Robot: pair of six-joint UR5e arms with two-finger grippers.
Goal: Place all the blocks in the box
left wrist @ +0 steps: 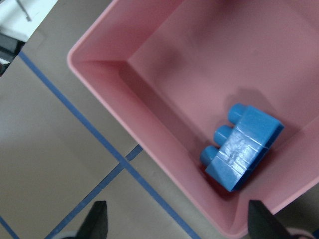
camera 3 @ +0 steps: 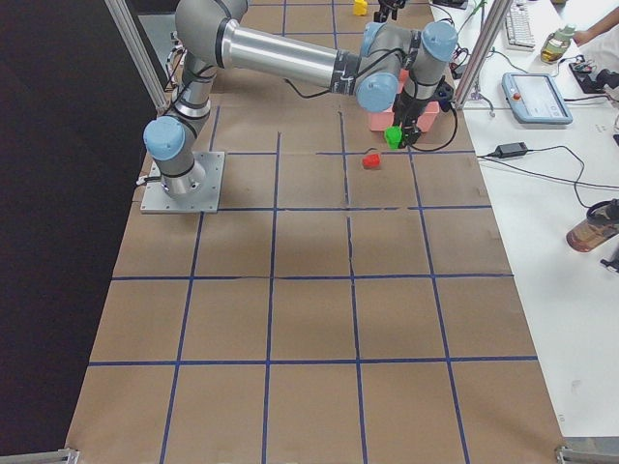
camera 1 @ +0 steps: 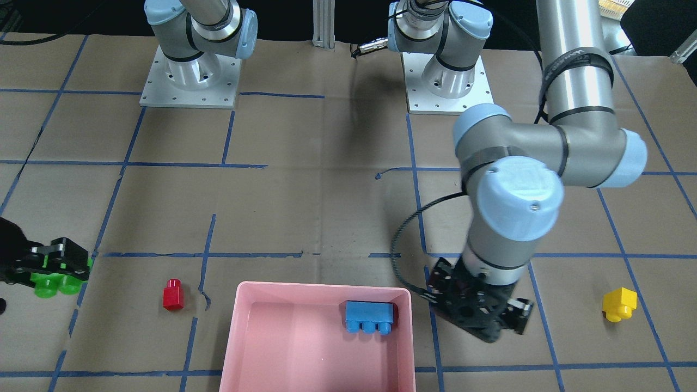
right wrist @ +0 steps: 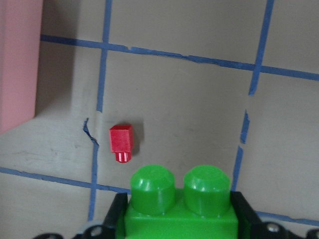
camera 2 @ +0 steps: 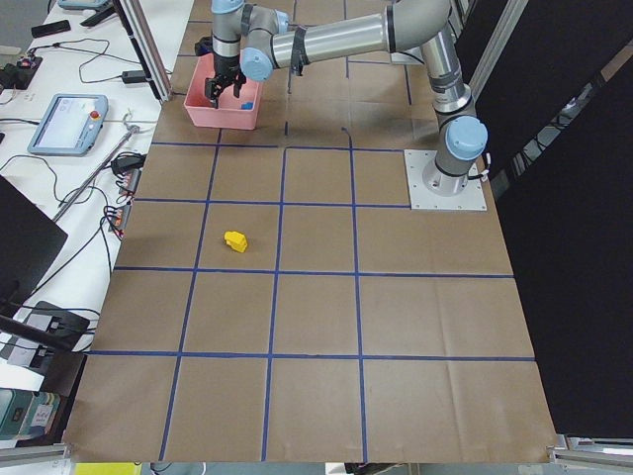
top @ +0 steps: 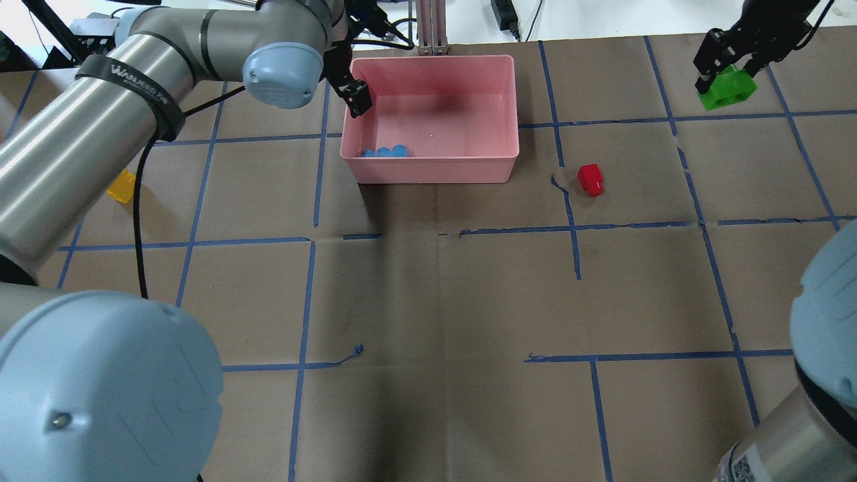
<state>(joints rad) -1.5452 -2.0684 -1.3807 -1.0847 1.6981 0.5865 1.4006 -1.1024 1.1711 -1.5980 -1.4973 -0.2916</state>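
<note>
The pink box (camera 1: pixel 321 287) holds the blue three-stud brick (camera 1: pixel 369 317), which lies near its left wall (left wrist: pixel 242 147). My left gripper (camera 1: pixel 475 317) is open and empty, above the box's left rim (top: pixel 357 99); its fingertips (left wrist: pixel 97 220) show wide apart in the left wrist view. My right gripper (top: pixel 726 75) is shut on the green two-stud brick (top: pixel 727 87) and holds it above the table, far right of the box (right wrist: pixel 179 199). The red brick (top: pixel 590 179) lies on the table between box and right gripper. The yellow brick (top: pixel 121 185) lies far left.
Both arm bases (camera 1: pixel 189 81) stand at the robot's side of the table. A black cable (camera 1: pixel 400 247) hangs from the left arm near the box. Blue tape lines grid the brown table cover (top: pixel 442 294).
</note>
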